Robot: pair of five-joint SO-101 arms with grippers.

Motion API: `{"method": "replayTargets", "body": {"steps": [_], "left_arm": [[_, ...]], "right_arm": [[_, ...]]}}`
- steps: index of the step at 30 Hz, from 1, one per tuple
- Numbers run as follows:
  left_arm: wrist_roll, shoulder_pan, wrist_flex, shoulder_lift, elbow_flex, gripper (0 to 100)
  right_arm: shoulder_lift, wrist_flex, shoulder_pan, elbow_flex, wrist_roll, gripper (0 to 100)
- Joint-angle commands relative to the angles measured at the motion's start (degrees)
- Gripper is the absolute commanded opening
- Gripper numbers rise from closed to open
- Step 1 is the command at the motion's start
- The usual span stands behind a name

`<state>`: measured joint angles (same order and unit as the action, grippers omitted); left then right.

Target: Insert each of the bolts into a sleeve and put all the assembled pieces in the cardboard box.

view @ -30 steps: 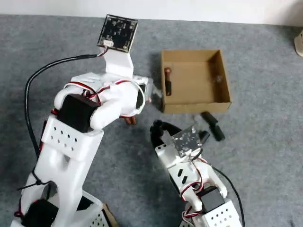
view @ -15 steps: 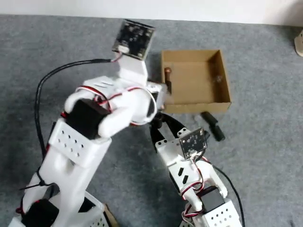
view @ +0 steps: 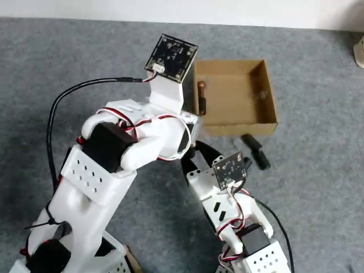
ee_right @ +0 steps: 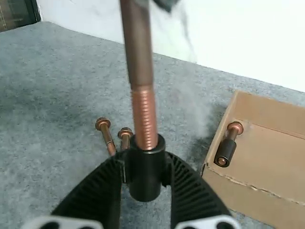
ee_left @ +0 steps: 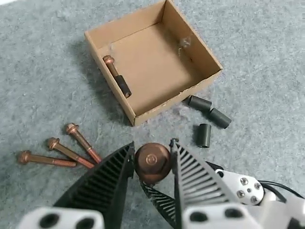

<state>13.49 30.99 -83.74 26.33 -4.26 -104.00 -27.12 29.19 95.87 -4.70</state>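
Left gripper [ee_left: 151,149] is clamped on the head of a long copper-coloured flanged bolt [ee_left: 152,162], which hangs straight down with its threaded tip just inside the mouth of a short black cylindrical sleeve [ee_right: 144,177]. That sleeve is pinched upright by the right gripper [ee_right: 143,164] over the grey carpeted table [view: 318,187]. The open brown cardboard box [ee_left: 198,52] sits toward the table's far edge with one assembled bolt-and-sleeve [ee_left: 117,78] along an inside wall and lots of floor free; three loose copper bolts [ee_left: 71,153] lie on open carpet off one corner, and three spare black sleeves [ee_left: 219,118] lie just beside its near wall.
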Motion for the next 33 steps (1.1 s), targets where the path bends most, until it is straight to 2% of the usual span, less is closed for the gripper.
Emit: {"method": "replayTargets", "body": {"steps": [1, 8, 33], "left_arm": [[-2.02, 0.22, 0.09, 2.68, -3.12, 0], [-2.20, -4.44, 1.58, 2.24, -2.51, 0], [-1.67, -2.59, 1.76, 2.07, -1.71, 0]], "right_arm": [[-0.13, -0.13, -0.48, 6.20, 0.70, 0.4], [-0.57, -0.04, -0.48, 6.20, 0.70, 0.4], [-0.66, 0.31, -0.13, 6.37, 0.70, 0.4]]}}
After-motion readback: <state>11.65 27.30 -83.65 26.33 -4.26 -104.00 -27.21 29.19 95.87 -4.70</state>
